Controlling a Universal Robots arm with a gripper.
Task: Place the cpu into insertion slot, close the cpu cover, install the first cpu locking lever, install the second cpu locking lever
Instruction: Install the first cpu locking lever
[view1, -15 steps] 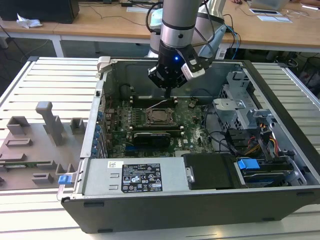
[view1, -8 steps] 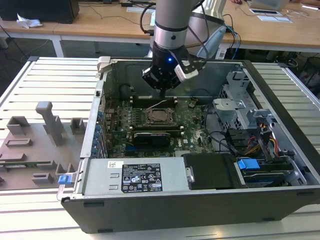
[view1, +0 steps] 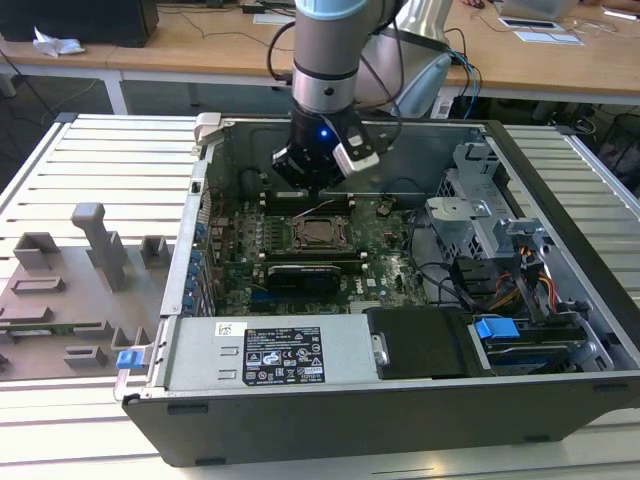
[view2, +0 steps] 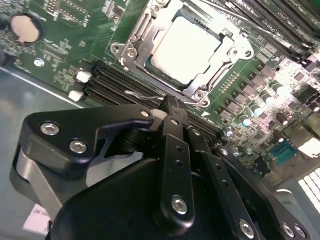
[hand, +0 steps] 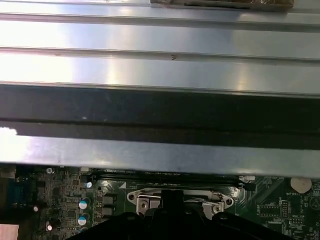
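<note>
The cpu (view2: 185, 47) lies flat in the insertion slot (view2: 202, 95), its dull silver top showing through the window of the cpu cover (view2: 137, 47), which is down over it. My black gripper (view2: 170, 106) is shut, its tips just outside the socket's edge and touching a thin wire locking lever (view2: 142, 94) that runs along that side. In the exterior view the gripper (view1: 313, 190) hangs over the far edge of the insertion slot (view1: 318, 232) in the middle of the motherboard. The first wrist view shows the gripper (hand: 170, 200) against the socket frame (hand: 145, 197).
The motherboard sits inside an open computer case (view1: 330, 400). Long black memory slots (view2: 115, 82) run beside the socket. A drive cage with cables (view1: 500, 270) stands at the exterior view's right, and grey fixtures (view1: 95, 250) at its left.
</note>
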